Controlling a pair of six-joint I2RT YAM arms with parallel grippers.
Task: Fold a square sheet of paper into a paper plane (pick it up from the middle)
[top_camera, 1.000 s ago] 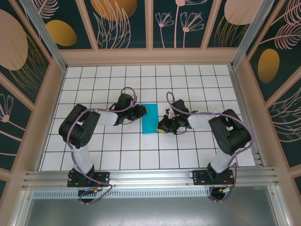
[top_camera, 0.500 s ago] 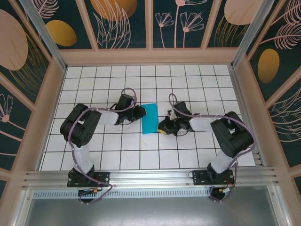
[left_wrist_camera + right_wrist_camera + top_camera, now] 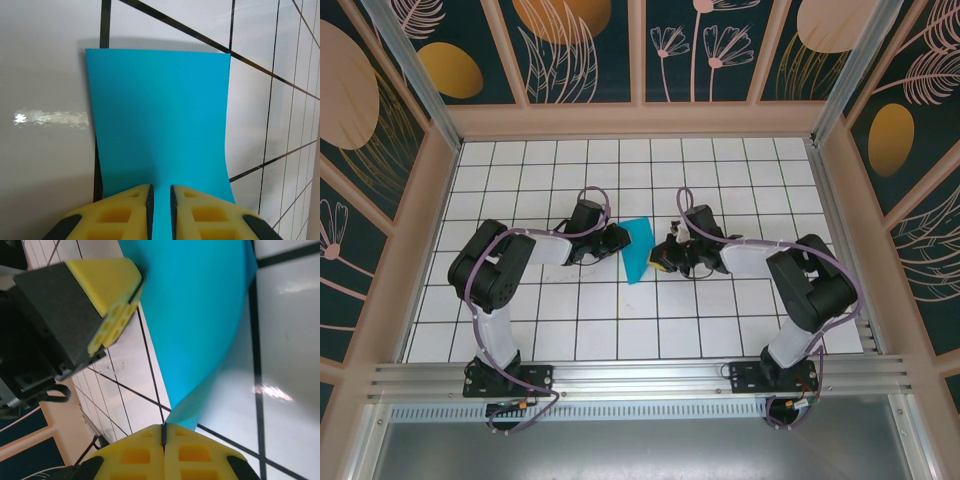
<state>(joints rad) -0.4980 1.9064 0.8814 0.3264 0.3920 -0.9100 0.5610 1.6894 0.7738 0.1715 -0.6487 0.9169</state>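
A white grid-tiled table (image 3: pixel 520 320) sits inside pink-framed walls (image 3: pixel 640 120) with dark floral panels. A metal rail (image 3: pixel 640 375) along the near edge carries both arm bases. The left arm (image 3: pixel 490 270) and right arm (image 3: pixel 805 280) reach inward and meet mid-table, low over the tiles, with the paper (image 3: pixel 639 248) between their grippers. The grippers crowd it: the left gripper (image 3: pixel 622 241) sits at its left edge and the right gripper (image 3: pixel 661 264) at its near right side.

From above, the paper is a narrow blue strip. Its long axis runs near to far, leaning slightly right at the far end. The far end is broad and square-cut, while the near end tapers to a point aimed at the rail.

In the left wrist view the paper (image 3: pixel 160 115) spreads face-on away from the left gripper (image 3: pixel 161 197), and its far edge casts a shadow on the tiles. That gripper is barely open. Its yellow fingers (image 3: pixel 130 210) stand a slit apart over the sheet's near edge, with blue showing through the slit, and they are not clamped across it.

In the right wrist view the right gripper (image 3: pixel 163 432) is fully closed, seam tight, pinching a curled corner of the paper (image 3: pixel 195 315). The sheet curves away from there, and one of the left fingers (image 3: pixel 107 270) touches its opposite edge.
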